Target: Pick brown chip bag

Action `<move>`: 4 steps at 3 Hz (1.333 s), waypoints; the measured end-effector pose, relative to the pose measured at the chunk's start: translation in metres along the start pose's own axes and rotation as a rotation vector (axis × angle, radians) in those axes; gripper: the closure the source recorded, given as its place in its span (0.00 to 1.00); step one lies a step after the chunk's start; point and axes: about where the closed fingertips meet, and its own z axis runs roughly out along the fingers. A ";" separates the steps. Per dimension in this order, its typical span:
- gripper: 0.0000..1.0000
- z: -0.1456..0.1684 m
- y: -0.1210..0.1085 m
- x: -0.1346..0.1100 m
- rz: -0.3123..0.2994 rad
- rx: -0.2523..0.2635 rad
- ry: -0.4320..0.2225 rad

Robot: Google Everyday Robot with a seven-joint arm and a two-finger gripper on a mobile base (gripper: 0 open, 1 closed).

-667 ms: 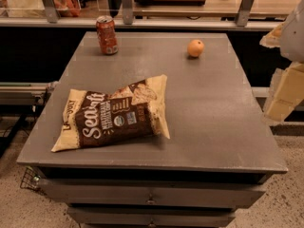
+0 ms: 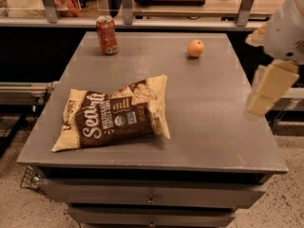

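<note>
The brown chip bag (image 2: 114, 117) lies flat on the front left of the grey table (image 2: 209, 122). It has a dark brown centre with white script lettering and cream-yellow ends. My gripper (image 2: 260, 103) hangs from the white arm (image 2: 287, 30) at the right edge of the view. It is over the table's right side, well to the right of the bag and apart from it. It holds nothing that I can see.
A red soda can (image 2: 107, 34) stands upright at the table's back left. An orange (image 2: 195, 48) sits at the back right. Behind the table runs a counter with metal posts (image 2: 126, 6). Drawers (image 2: 152, 198) front the table below.
The arm and gripper have shifted a little to the left, toward the table. The bag, can and orange have not moved.
</note>
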 end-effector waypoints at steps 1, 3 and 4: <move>0.00 0.034 -0.007 -0.065 0.006 -0.052 -0.172; 0.00 0.084 0.009 -0.175 0.034 -0.200 -0.457; 0.00 0.105 0.035 -0.202 0.024 -0.249 -0.511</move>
